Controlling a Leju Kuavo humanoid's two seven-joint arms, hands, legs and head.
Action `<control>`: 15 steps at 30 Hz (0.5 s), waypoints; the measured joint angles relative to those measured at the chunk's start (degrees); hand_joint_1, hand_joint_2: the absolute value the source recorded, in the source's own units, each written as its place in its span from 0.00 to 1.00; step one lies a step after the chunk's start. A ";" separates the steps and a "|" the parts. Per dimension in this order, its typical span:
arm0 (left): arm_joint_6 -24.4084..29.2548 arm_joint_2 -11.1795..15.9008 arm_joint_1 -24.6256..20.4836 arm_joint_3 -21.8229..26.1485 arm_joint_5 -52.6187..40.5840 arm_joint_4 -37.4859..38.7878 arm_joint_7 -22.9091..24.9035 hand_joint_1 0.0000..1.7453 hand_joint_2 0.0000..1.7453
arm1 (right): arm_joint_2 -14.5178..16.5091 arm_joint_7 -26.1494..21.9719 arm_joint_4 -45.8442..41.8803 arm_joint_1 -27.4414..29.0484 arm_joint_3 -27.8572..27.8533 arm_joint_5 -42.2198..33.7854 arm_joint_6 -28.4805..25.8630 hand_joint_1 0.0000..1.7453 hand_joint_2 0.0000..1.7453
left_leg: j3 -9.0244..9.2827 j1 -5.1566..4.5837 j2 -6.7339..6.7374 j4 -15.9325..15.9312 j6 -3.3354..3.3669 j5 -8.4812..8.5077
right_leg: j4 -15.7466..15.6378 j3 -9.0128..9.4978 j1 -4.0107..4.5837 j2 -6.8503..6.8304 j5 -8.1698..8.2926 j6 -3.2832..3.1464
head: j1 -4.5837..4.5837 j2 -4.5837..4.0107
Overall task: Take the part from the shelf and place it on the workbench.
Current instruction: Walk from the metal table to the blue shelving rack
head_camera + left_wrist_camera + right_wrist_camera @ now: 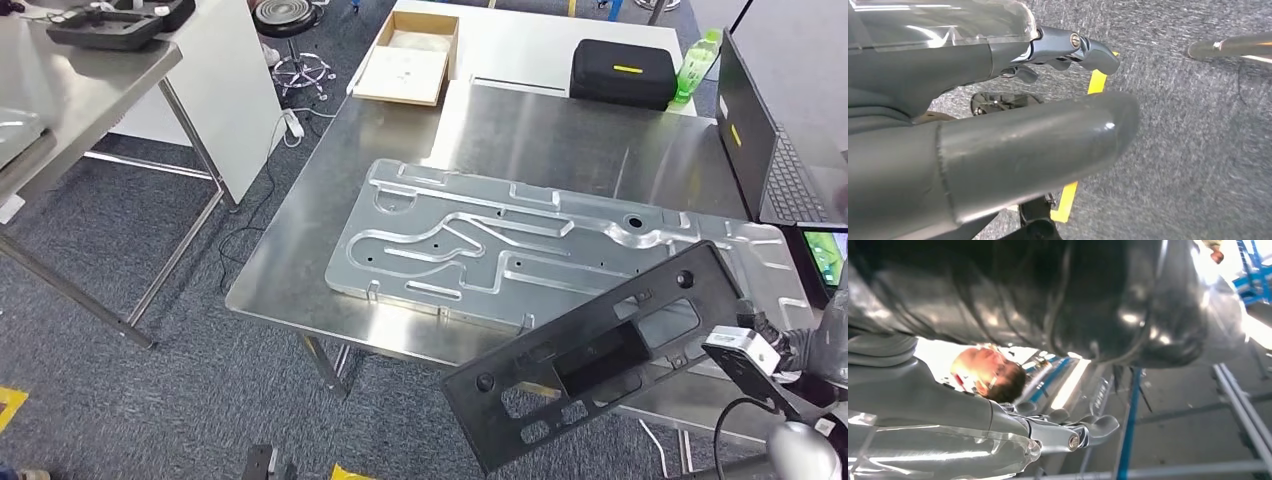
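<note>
The right hand (pixel 790 350) is gripping the black part (pixel 600 350) at one end, holding it tilted over the near edge of the surface (pixel 560 130), overlapping the silver plate (pixel 480 250). It should level the part and lower it onto bare metal, not the plate. The left hand (pixel 998 150) is holding nothing, fingers apart, above the floor.

One black part (pixel 600 355), one metal plate (pixel 520 250), one laptop (pixel 775 160).
</note>
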 joint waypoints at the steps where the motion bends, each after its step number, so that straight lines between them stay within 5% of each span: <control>1: -0.10 0.05 0.17 0.01 -0.06 0.01 -0.05 0.00 0.00 | 0.17 -0.22 0.00 0.03 0.15 0.14 -0.37 0.00 0.00 | -0.27 0.02 0.04 -0.11 0.33 0.60 | -0.23 -0.05 -0.08 0.03 0.44 0.38 | -0.01 0.00; 3: -0.26 0.22 0.58 0.03 -0.33 0.02 -0.14 0.00 0.00 | 0.57 -0.60 -0.05 0.25 0.52 0.30 -1.31 0.00 0.00 | -1.20 0.17 0.31 -0.51 1.03 2.19 | 0.89 -0.81 -0.24 0.13 -1.46 0.90 | 0.02 0.00; 6: -0.45 0.59 1.18 0.04 -0.83 0.02 -0.34 0.00 0.00 | 1.23 -0.96 -0.56 1.03 0.93 0.49 -2.90 0.00 0.00 | -3.73 0.26 0.61 -0.55 1.61 4.25 | 10.15 -3.44 -0.32 0.19 -10.23 1.38 | 0.08 0.00; 7: -0.50 0.74 1.47 0.04 -0.93 0.02 -0.39 0.00 0.00 | 1.53 -1.07 -0.76 1.44 1.03 0.51 -3.42 0.00 0.00 | -4.68 0.21 0.63 -0.44 1.59 4.89 | 13.50 -3.82 -0.31 0.20 -11.81 1.51 | 0.08 0.00; 9: -0.54 1.09 2.08 0.04 -1.01 0.02 -0.45 0.00 0.00 | 2.14 -1.32 -1.04 2.19 1.15 0.39 -4.34 0.00 0.00 | -6.60 0.17 0.66 -0.05 1.41 6.04 | 15.45 -2.01 -0.27 0.20 -10.91 1.53 | 0.08 0.00; 11: -0.53 1.40 2.43 0.04 -1.05 0.02 -0.50 0.00 0.00 | 2.59 -1.60 -1.37 2.54 1.16 0.17 -4.94 0.00 0.00 | -8.14 0.15 0.68 0.57 1.10 6.83 | 9.57 3.53 -0.22 0.19 -8.67 1.18 | 0.07 0.00; 13: -0.52 1.63 2.51 0.04 -1.11 0.02 -0.55 0.00 0.00 | 2.88 -1.78 -1.91 2.77 1.15 0.05 -5.27 0.00 0.00 | -9.00 0.04 0.64 1.16 0.59 7.45 | 2.08 8.79 0.09 0.19 -9.24 0.54 | 0.05 0.00; 15: -0.51 1.86 2.53 0.04 -1.25 0.02 -0.58 0.00 0.00 | 3.08 -1.83 -2.36 3.05 1.11 -0.03 -5.59 0.00 0.00 | -9.24 0.06 0.61 1.28 -0.14 8.16 | -0.76 10.28 0.52 0.18 -10.06 -0.19 | 0.05 0.00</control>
